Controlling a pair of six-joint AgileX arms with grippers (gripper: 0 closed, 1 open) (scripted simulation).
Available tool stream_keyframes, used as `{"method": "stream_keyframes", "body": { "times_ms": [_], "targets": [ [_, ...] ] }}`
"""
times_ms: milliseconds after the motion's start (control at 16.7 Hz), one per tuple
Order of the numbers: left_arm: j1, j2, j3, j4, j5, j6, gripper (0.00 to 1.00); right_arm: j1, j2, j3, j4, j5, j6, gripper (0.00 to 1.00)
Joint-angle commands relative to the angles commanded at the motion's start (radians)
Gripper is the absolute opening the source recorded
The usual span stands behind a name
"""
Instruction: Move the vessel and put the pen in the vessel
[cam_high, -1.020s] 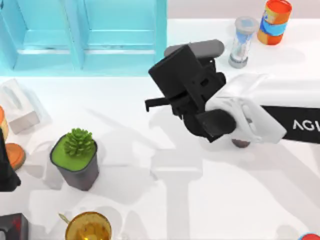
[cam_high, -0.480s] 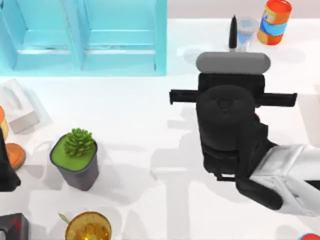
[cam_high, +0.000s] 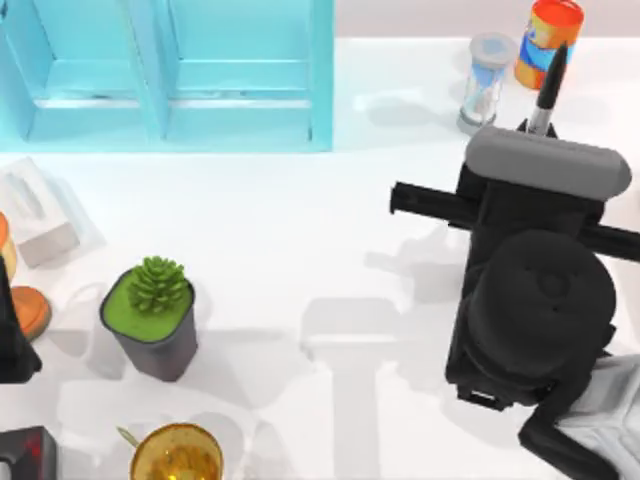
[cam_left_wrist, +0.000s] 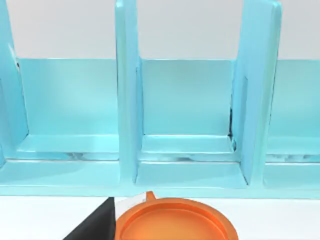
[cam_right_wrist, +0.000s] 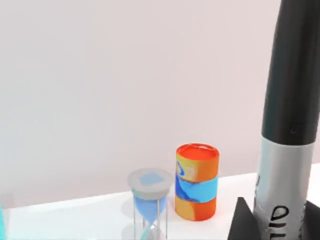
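Pen (cam_high: 547, 88), a slim marker with a black cap and pale printed barrel, stands nearly upright in the right gripper (cam_high: 540, 128), clenched at its lower barrel; the right wrist view shows the barrel (cam_right_wrist: 282, 150) rising between the two dark fingertips (cam_right_wrist: 243, 220). In the top view this gripper sits at the upper right of the frame, beside the hourglass (cam_high: 484, 82) and the orange-and-blue can (cam_high: 548, 42). The copper tumbler cannot be made out in these views, so I cannot say where it stands; it may be hidden under the arm.

To do this step well, I would keep the grip firm and the marker vertical while carrying it, stay high enough to pass over the hourglass and can, line the lower tip up over the cup's mouth before descending, and let go only once the tip is inside the rim.

Left gripper is parked at the left edge of the frame, facing the turquoise shelf (cam_left_wrist: 125, 100) and an orange disc (cam_left_wrist: 172, 222); whether its fingers are apart I cannot tell.
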Motion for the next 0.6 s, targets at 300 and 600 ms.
{"method": "stream_keyframes", "body": {
  "times_ms": [300, 600],
  "targets": [
    [0.000, 0.000, 0.000, 0.000, 0.000, 0.000, 1.00, -0.004, 0.003, 0.000, 0.005, 0.002, -0.001, 0.00],
    [0.000, 0.000, 0.000, 0.000, 0.000, 0.000, 1.00, -0.037, 0.029, 0.008, 0.018, -0.032, 0.008, 0.00]
  ]
}}
